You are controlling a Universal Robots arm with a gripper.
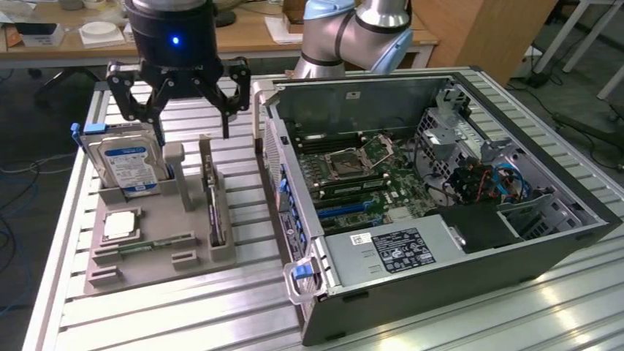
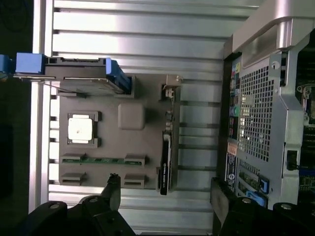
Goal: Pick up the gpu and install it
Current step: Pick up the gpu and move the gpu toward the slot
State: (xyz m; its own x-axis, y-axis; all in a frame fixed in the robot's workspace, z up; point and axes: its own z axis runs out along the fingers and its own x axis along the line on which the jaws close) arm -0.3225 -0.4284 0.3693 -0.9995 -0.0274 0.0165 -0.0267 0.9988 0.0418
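The gpu (image 1: pixel 212 199) is a thin black card with a pale metal end bracket. It stands on edge in a slot of the grey holder tray (image 1: pixel 175 219), on the side nearest the computer case. My gripper (image 1: pixel 190 121) hangs open high above the near part of the card, and touches nothing. In the wrist view the gpu (image 2: pixel 166 147) is seen edge-on, with the open gripper (image 2: pixel 165 194) straddling the line of its near end. Both black fingers (image 2: pixel 114 189) are well apart.
The tray (image 2: pixel 130 118) also holds a silver hard drive (image 1: pixel 127 164) with a blue label, a square processor (image 1: pixel 119 225) and a green memory stick (image 1: pixel 146 245). The open computer case (image 1: pixel 439 183) lies on the exterior view's right, its motherboard (image 1: pixel 361 175) exposed. A slatted metal table (image 1: pixel 146 322) carries everything.
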